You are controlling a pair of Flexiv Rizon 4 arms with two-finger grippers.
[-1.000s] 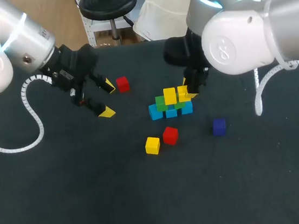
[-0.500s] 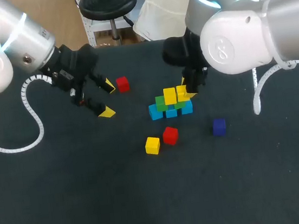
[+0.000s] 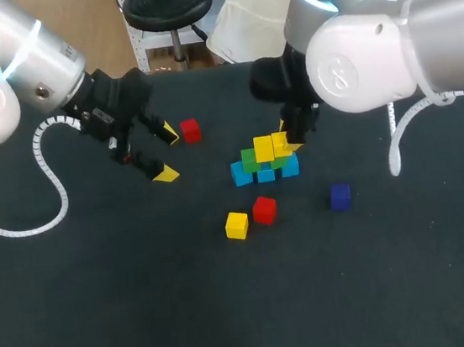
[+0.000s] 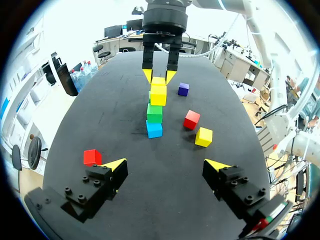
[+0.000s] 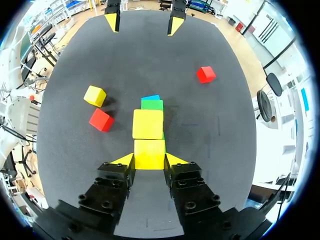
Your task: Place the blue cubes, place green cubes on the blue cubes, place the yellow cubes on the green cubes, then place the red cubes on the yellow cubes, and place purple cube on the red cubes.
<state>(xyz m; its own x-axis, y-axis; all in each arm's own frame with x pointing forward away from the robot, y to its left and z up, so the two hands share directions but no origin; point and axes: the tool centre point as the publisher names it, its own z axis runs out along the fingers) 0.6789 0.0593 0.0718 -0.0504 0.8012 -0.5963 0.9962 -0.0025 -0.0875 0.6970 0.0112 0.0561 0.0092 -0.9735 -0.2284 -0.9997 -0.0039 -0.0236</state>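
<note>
A row of blue cubes (image 3: pixel 240 173) carries green cubes (image 3: pixel 250 159), and one yellow cube (image 3: pixel 264 148) sits on the green ones. My right gripper (image 3: pixel 290 141) is shut on a second yellow cube (image 5: pixel 149 154), held right beside the first yellow cube (image 5: pixel 148 124) at the same height. Whether the held cube rests on a green cube (image 5: pixel 152 105) I cannot tell. A loose yellow cube (image 3: pixel 237 224), a red cube (image 3: pixel 263 209) and the purple cube (image 3: pixel 341 196) lie in front of the stack. My left gripper (image 3: pixel 164 152) stands open to the left, near another red cube (image 3: pixel 190 130).
The black table (image 3: pixel 146 302) stretches wide in front and to the left of the stack. In the left wrist view the red cube (image 4: pixel 92 157) lies just outside one finger of my left gripper (image 4: pixel 166 166), and the stack (image 4: pixel 154 113) stands ahead of it.
My right gripper has edged slightly left with the yellow cube, closer to the other yellow cube. The left arm has not moved.
</note>
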